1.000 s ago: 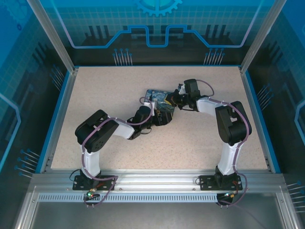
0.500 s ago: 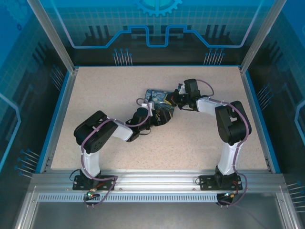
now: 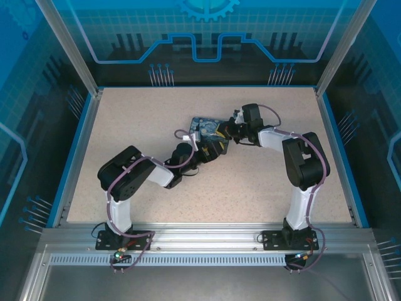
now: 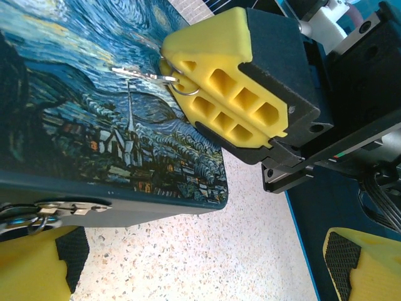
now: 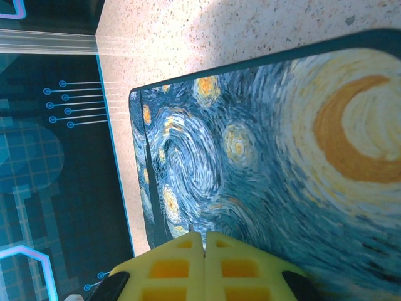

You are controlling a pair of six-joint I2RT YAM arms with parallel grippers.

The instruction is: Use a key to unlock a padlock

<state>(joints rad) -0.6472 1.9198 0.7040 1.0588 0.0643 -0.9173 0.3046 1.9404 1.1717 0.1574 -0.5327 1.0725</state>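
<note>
Clearly, key point(image 4: 139, 75) pinched at shut right jaws' tips, over box point(image 4: 75, 132)

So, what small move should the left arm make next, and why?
Probably close the left end effector on the padlock at the side of the printed box, to steady it. Its fingers stand wide open with the padlock beside one of them, while the right end effector is shut on the key over the lid.
</note>
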